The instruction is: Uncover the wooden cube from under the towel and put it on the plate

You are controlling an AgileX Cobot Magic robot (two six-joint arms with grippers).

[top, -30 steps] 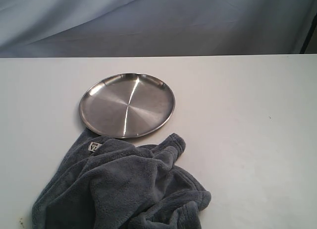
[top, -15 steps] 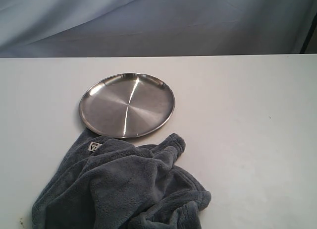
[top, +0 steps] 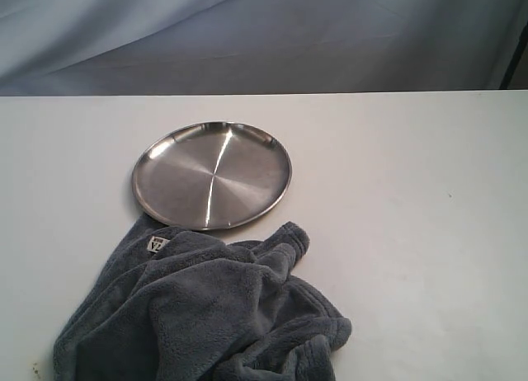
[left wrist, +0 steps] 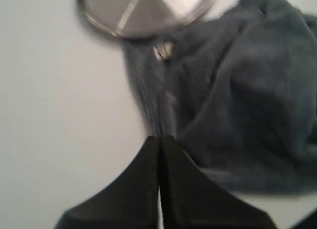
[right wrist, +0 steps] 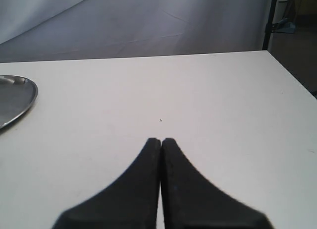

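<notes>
The blue-grey towel (top: 206,315) lies crumpled at the table's front left, its white label (top: 157,244) facing up. Just behind it sits the steel plate (top: 212,175), with nothing on it. The wooden cube is hidden; no part of it shows. Neither gripper appears in the exterior view. In the left wrist view, my left gripper (left wrist: 159,138) is shut and empty, its tips above the near edge of the towel (left wrist: 233,90), with the plate (left wrist: 143,11) beyond. My right gripper (right wrist: 161,140) is shut and empty over bare table, the plate's rim (right wrist: 17,102) off to its side.
The white table (top: 412,232) stretches to the right of the towel and plate. A grey cloth backdrop (top: 264,35) hangs behind the table's far edge. A dark stand (right wrist: 270,18) shows past the table's corner in the right wrist view.
</notes>
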